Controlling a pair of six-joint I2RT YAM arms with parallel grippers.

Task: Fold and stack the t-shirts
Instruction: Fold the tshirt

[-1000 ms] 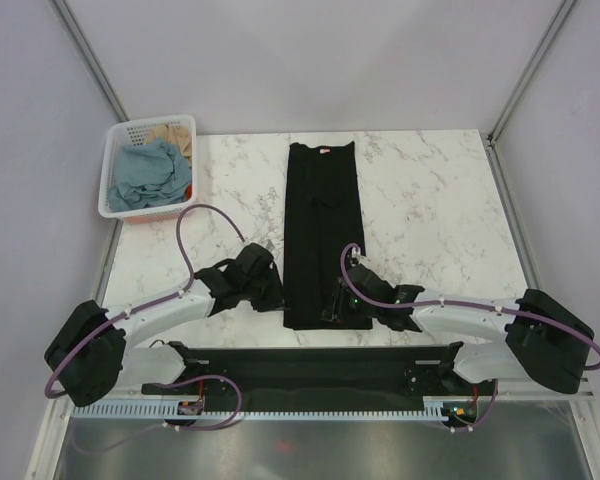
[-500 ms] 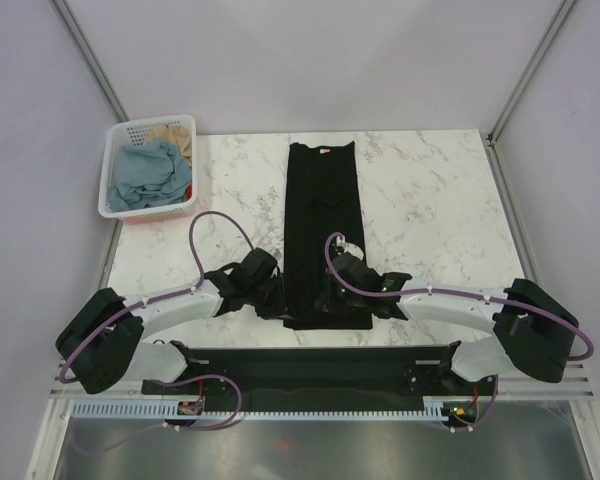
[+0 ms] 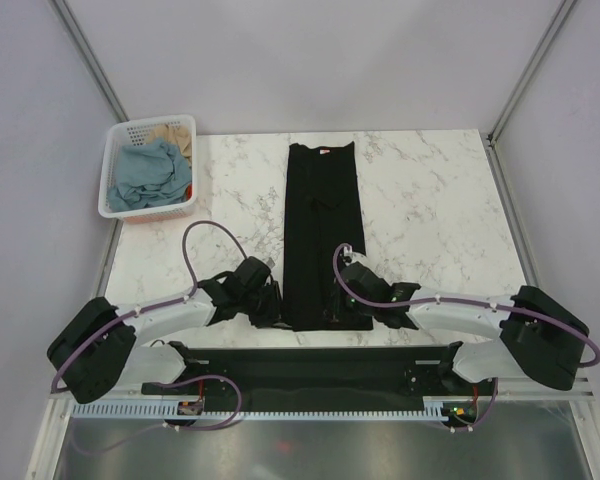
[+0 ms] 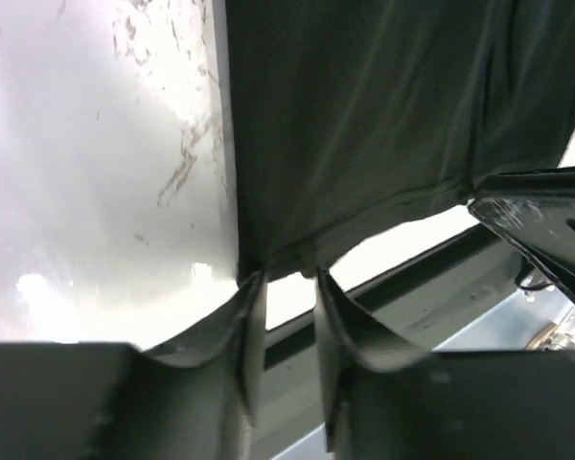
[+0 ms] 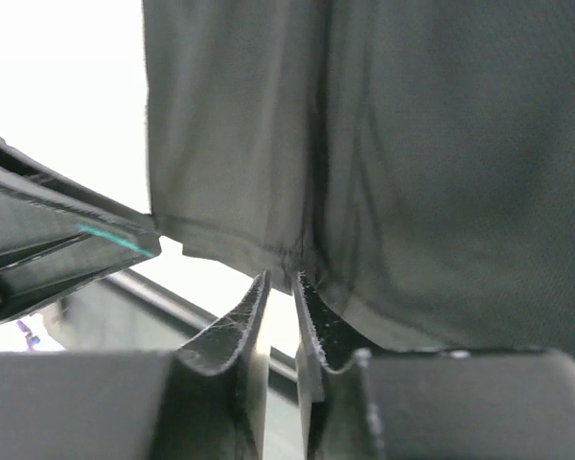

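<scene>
A black t-shirt (image 3: 320,230), folded into a long narrow strip, lies down the middle of the marble table, its pinkish neck label at the far end. My left gripper (image 3: 278,312) sits at its near left corner. In the left wrist view the jaws (image 4: 286,278) stand apart, the hem (image 4: 364,115) touching their tips and light showing between them. My right gripper (image 3: 338,314) is at the near hem, right of the left one. In the right wrist view its jaws (image 5: 282,278) are nearly together, at a bunched seam of the black fabric (image 5: 412,144).
A white slotted basket (image 3: 108,196) stands at the far left corner with a dusty blue shirt (image 3: 145,175) and a tan one (image 3: 175,135) inside. The black mounting rail (image 3: 310,362) runs along the near table edge just in front of the hem.
Both grippers are still at the shirt's near hem. The right jaws have narrowed at the fabric, and the left jaws have spread a little.
</scene>
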